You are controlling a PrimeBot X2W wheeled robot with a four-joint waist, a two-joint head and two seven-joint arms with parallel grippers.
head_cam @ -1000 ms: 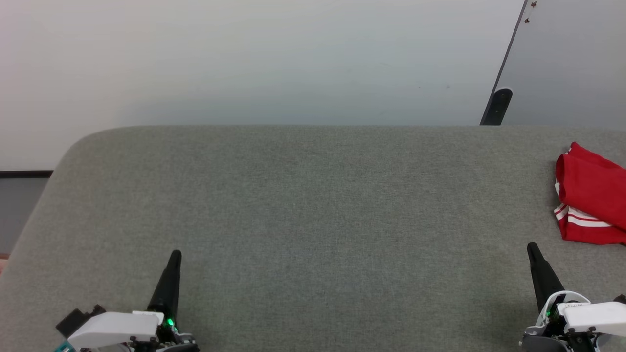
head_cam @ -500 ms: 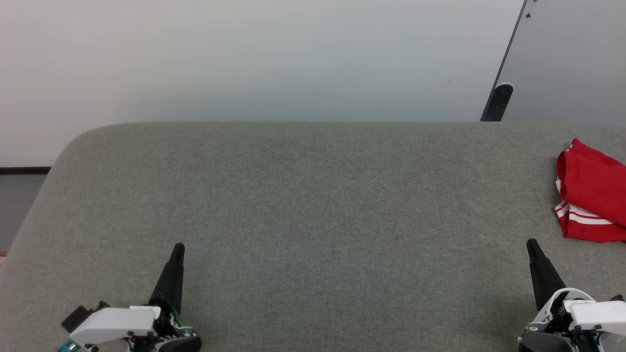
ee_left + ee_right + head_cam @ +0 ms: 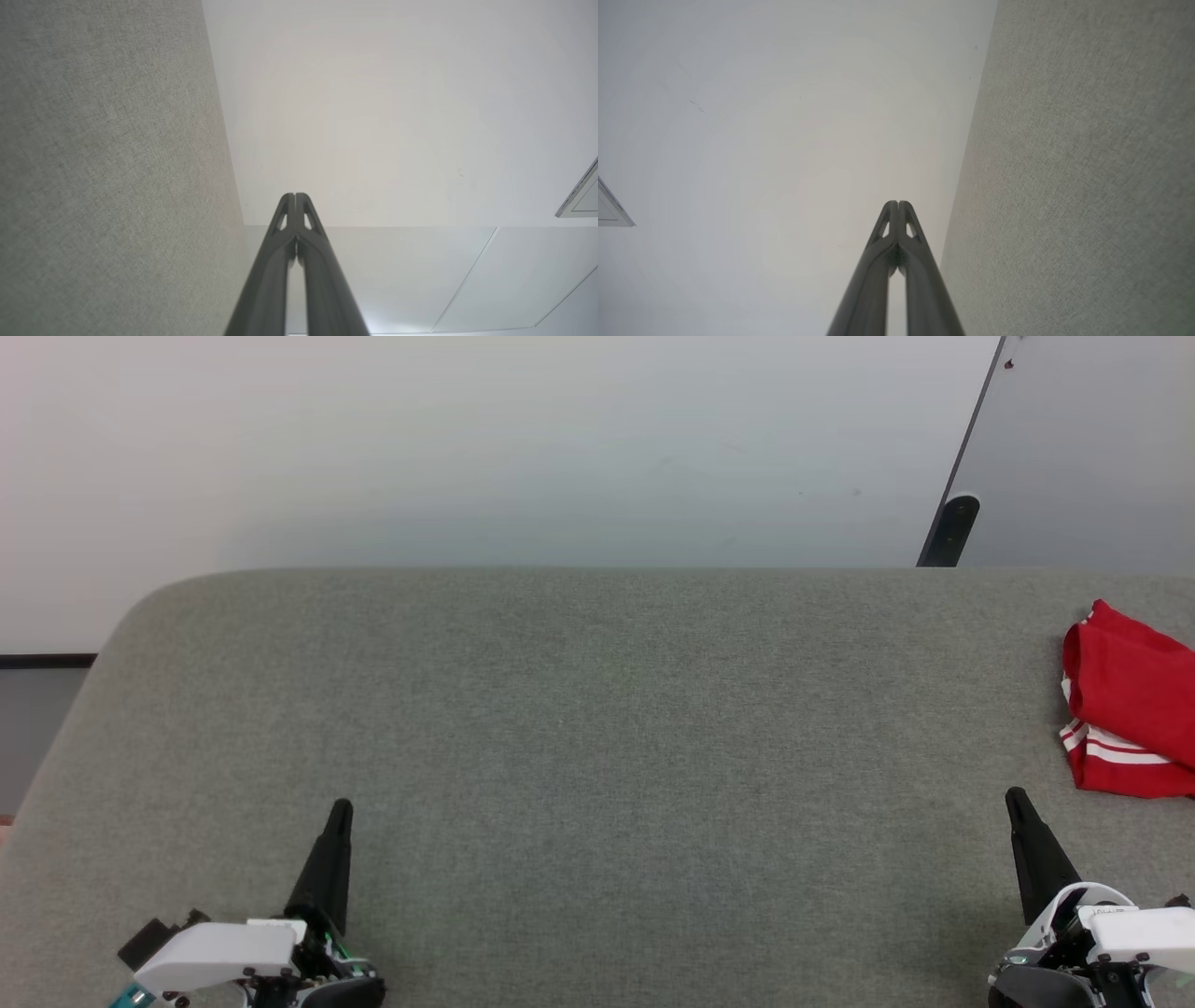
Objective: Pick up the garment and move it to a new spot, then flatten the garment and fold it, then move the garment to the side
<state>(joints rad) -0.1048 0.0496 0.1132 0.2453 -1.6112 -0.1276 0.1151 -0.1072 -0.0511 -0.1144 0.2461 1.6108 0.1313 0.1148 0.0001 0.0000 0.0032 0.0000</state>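
Note:
The garment (image 3: 1130, 709), red with red-white striped trim, lies folded into a small bundle at the far right of the grey fabric surface (image 3: 597, 728), partly cut off by the head view's right edge. My left gripper (image 3: 341, 807) rests at the lower left, shut, with nothing in it. My right gripper (image 3: 1013, 795) rests at the lower right, shut and empty, just below and left of the garment without touching it. In the left wrist view the left gripper (image 3: 295, 195) has its tips pressed together. The right gripper (image 3: 899, 203) looks the same in the right wrist view.
The surface has a rounded far-left corner (image 3: 159, 602) and ends at a pale wall (image 3: 467, 448). A grey panel with a dark post (image 3: 950, 527) stands behind the far right edge.
The head camera tilted slightly, so the whole picture shifted up a little. Both grippers stay shut; the left one has edged slightly forward.

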